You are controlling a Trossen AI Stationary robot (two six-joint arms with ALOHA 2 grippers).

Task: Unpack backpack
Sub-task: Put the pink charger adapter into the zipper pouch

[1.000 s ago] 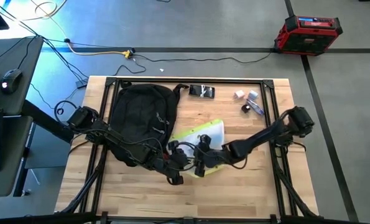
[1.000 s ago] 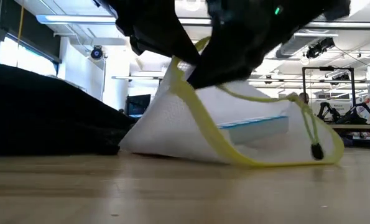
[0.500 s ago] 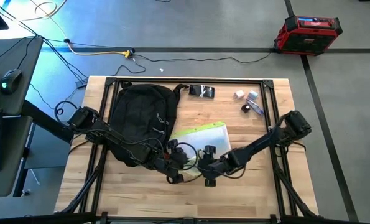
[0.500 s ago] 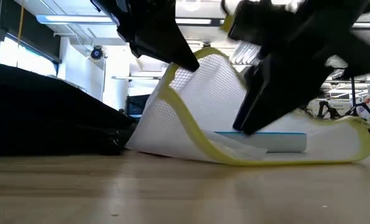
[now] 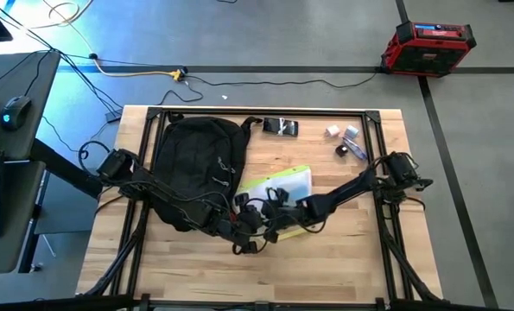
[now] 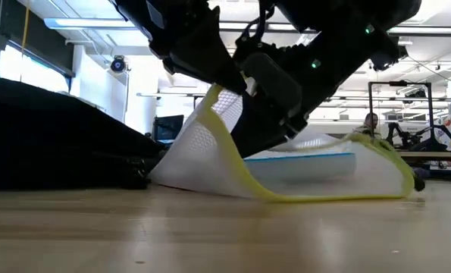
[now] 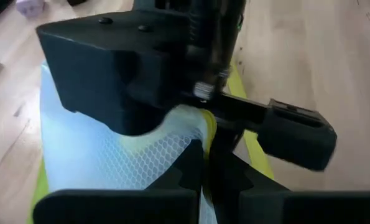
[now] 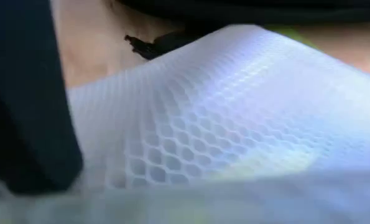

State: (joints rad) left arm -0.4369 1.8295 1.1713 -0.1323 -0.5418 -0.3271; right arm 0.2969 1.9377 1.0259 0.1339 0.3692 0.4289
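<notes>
Beside backpack [image 5: 198, 168] | left claw [image 5: 255, 223] clenched on mesh pouch [image 5: 284, 185] | right claw [image 5: 274, 226] undeterminable

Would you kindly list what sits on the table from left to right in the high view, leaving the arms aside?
backpack → white mesh pouch with yellow trim → small items near the far right corner. A dark flat item at the far edge lies above the pouch's span, so I leave it unordered.
</notes>
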